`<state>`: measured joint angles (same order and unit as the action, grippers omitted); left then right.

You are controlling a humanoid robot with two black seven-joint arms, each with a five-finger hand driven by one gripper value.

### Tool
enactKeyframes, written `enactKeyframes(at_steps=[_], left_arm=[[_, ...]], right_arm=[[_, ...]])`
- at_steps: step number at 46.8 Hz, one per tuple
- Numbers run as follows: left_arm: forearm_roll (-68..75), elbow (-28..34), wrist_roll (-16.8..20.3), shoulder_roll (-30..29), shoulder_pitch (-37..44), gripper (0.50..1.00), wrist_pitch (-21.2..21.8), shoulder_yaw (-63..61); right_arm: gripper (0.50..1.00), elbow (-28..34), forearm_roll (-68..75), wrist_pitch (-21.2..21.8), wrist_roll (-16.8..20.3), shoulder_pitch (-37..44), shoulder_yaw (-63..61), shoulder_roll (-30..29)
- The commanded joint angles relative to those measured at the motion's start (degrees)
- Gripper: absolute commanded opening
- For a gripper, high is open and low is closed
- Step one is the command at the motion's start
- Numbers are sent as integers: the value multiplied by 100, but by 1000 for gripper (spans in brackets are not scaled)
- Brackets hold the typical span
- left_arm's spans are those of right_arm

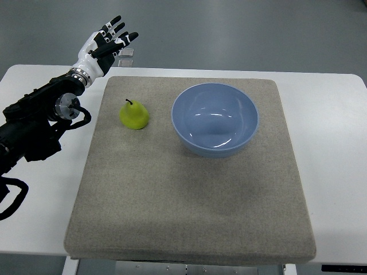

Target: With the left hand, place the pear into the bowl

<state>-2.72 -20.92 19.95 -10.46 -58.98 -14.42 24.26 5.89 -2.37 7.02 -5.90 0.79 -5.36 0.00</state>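
A yellow-green pear point(134, 115) stands upright on the grey mat point(189, 189), left of a light blue bowl point(215, 118). The bowl is empty and sits at the mat's back middle. My left hand point(109, 40) is raised beyond the mat's back left corner, above and behind the pear, with its fingers spread and holding nothing. Its black arm comes in from the left edge over the white table. The right arm is not in view.
The mat lies on a white table point(332, 143). A small clear object point(127, 57) stands at the table's back edge near my left hand. Grey floor lies beyond the table.
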Motion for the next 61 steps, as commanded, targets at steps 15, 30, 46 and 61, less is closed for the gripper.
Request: enactKeyframes(at_steps=[15, 30, 46, 61], left_arm=[[0, 0, 9, 0, 0, 992, 0, 0], [0, 0, 9, 0, 0, 992, 0, 0], [0, 0, 9, 0, 0, 992, 0, -9], [0, 0, 9, 35, -9, 992, 0, -9]], right_arm=[[926, 0, 0, -8, 1, 0, 0, 0], [926, 0, 0, -8, 1, 0, 0, 0], [926, 0, 0, 1, 1, 0, 0, 0], [926, 0, 0, -8, 1, 0, 0, 0]])
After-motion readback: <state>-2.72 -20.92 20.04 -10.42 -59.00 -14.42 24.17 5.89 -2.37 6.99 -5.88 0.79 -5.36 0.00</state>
